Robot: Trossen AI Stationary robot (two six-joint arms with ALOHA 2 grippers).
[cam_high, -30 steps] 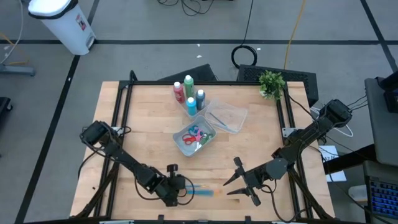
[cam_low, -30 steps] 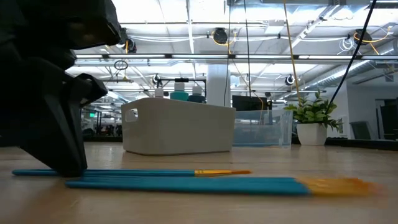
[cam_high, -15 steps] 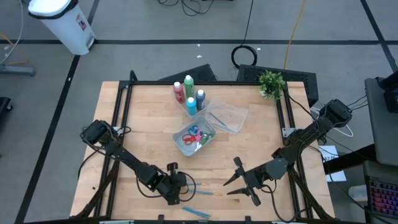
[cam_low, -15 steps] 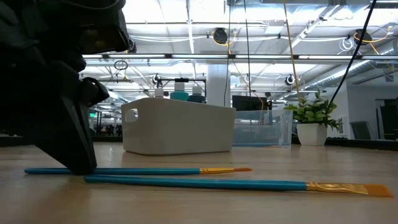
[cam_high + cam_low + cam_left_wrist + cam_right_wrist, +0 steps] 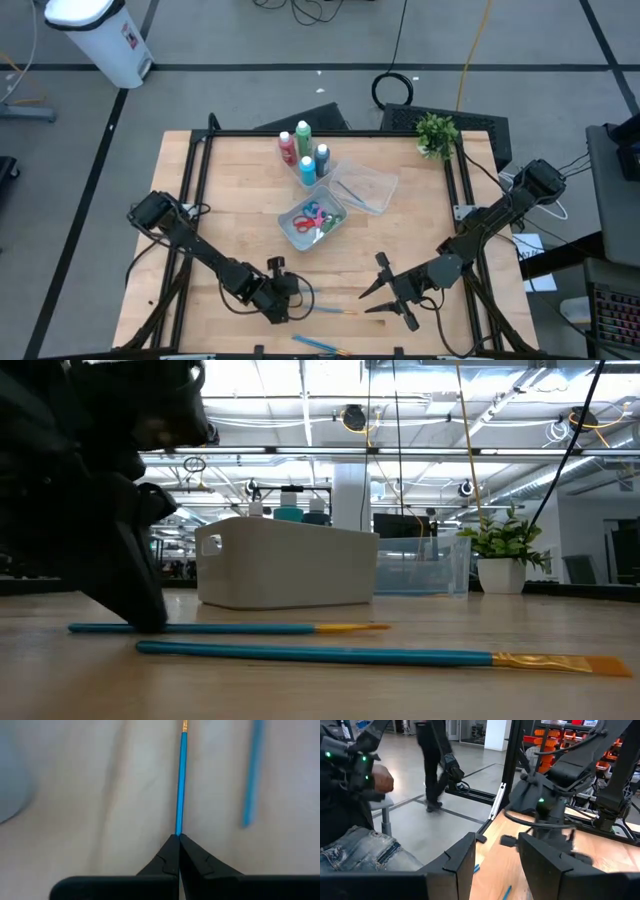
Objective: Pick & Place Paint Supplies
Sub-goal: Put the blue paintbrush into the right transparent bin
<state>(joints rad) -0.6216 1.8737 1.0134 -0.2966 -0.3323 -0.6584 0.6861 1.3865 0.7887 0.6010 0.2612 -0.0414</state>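
A thin blue brush (image 5: 327,310) with an orange tip lies level near the table's near edge, pointing toward the right. My left gripper (image 5: 286,301) is shut on its handle end, seen in the left wrist view (image 5: 178,838) and the low view (image 5: 145,622). A second blue brush (image 5: 320,345) lies loose on the table closer to the near edge, also in the low view (image 5: 330,654). My right gripper (image 5: 385,291) waits open to the right of the brushes, touching nothing. Scissors sit in the white tub (image 5: 298,231); bottles (image 5: 305,155) stand behind it. My left gripper pinches the brush by its handle (image 5: 178,827), near the end away from the bristles, between the free ends of its two fingers (image 5: 150,615). The fingers slant down from above and from the table's left, in line with the brush. The brush stays level at table height (image 5: 240,628).
A clear plastic tub (image 5: 365,188) lies right of the bottles and a potted plant (image 5: 437,135) stands at the far right corner. The blue brushes reach across the wood between the two grippers. In the right wrist view a seated person (image 5: 350,835) shows beyond the table.
The two brushes lay side by side a second ago; the second one has moved toward the near edge and now lies apart. My left gripper, shut on the first brush, has shifted slightly toward the far edge, taking that brush along.
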